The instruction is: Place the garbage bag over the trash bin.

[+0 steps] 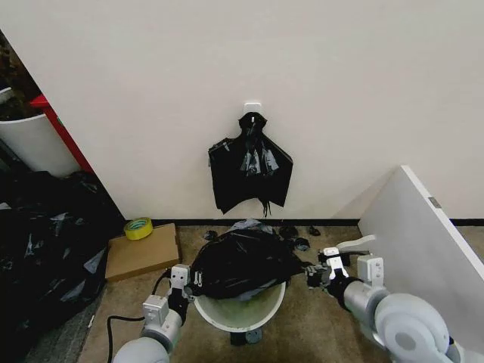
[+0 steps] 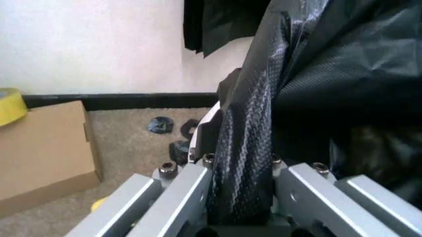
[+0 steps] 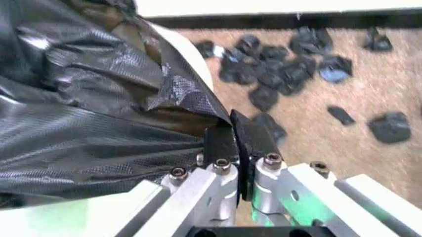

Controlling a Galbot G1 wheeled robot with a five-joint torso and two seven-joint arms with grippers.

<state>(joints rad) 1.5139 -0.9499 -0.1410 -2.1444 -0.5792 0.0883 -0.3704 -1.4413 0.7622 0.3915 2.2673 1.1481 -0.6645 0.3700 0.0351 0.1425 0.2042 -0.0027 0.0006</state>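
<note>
Your bag (image 1: 242,261) sits puffed up on top of the bin (image 1: 240,311), with the near rim bare. Your left gripper (image 1: 184,286) pinches the bag at 9 o'clock. Your right gripper (image 1: 314,274) pinches it at 3 o'clock.

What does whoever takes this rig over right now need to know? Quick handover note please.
Left gripper: shut on the garbage bag, at the left side of the trash bin.
Right gripper: shut on the bag's opposite edge, right of the bin.
Bag: bunched on top of the bin's far side, stretched between both grippers.
Bin: upright on the carpet; its near rim and inside are uncovered.
Done: bag gripped on both sides and brought over the bin.
Left: spread the bag's mouth down around the whole rim, then release.
</note>
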